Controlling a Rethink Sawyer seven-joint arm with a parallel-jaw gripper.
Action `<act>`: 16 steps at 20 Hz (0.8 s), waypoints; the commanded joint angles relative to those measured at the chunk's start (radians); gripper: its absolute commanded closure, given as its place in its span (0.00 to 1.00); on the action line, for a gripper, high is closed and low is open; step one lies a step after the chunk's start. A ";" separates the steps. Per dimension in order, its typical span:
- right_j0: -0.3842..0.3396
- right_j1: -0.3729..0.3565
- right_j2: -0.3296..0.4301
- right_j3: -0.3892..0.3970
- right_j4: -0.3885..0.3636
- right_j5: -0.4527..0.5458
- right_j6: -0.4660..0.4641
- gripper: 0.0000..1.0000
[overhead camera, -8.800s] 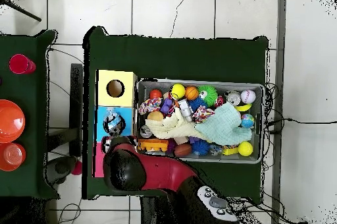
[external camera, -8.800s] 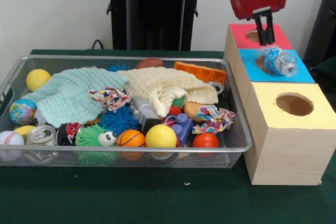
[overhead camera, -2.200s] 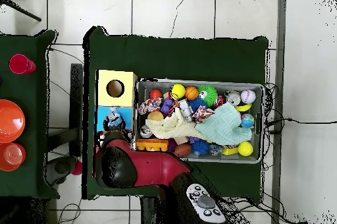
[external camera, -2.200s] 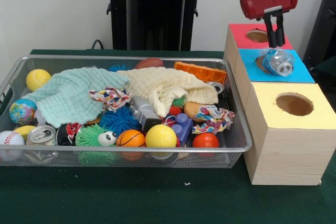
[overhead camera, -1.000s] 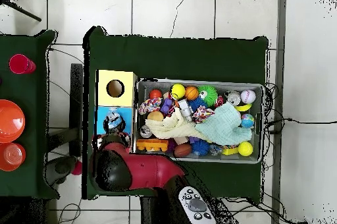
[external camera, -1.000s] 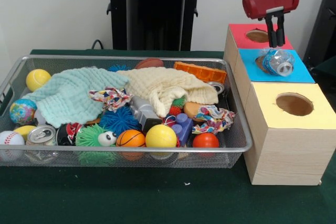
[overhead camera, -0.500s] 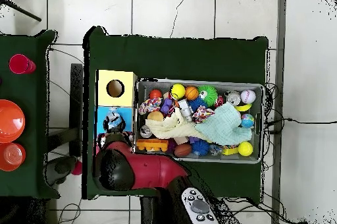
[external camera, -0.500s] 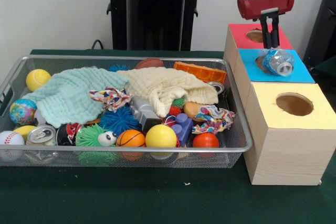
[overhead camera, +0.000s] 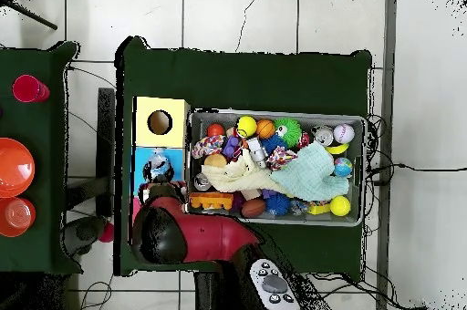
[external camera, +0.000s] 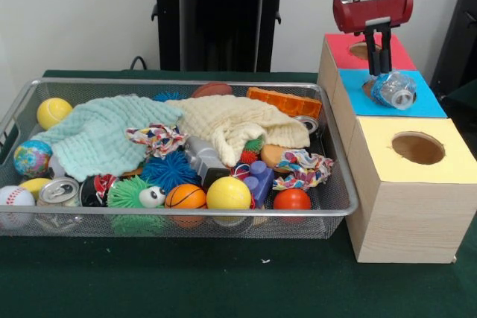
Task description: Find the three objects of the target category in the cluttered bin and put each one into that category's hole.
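Note:
A crushed clear plastic bottle (external camera: 393, 88) with a blue label lies on its side on the blue box (external camera: 417, 103), over that box's hole and not down in it. My red gripper (external camera: 377, 71) hangs just above the bottle's far left end, fingers close together and holding nothing, with the tips at the bottle's edge. In the overhead view the bottle (overhead camera: 158, 171) shows on the blue box (overhead camera: 142, 162), and the arm (overhead camera: 169, 233) hides part of the gripper. A drink can (external camera: 58, 191) stands at the front left of the wire bin (external camera: 339, 210), and another can (external camera: 307, 123) lies at its right end.
The red box (external camera: 339, 48) stands behind the blue one and the yellow box (external camera: 387, 143) in front, each with a round hole. The bin holds balls, two cloths, rope toys, spiky toys and blocks. A red cup and two orange bowls stand on a side table.
Over the last second the gripper has moved a little left and down, closer to the bottle. The bottle stays on the blue box and has barely shifted.

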 commanded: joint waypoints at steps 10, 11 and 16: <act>0.026 0.068 -0.058 -0.111 -0.023 -0.066 0.148 1.00; 0.027 0.069 -0.059 -0.113 -0.024 -0.066 0.147 1.00; 0.028 0.064 -0.059 -0.100 -0.033 -0.079 0.152 1.00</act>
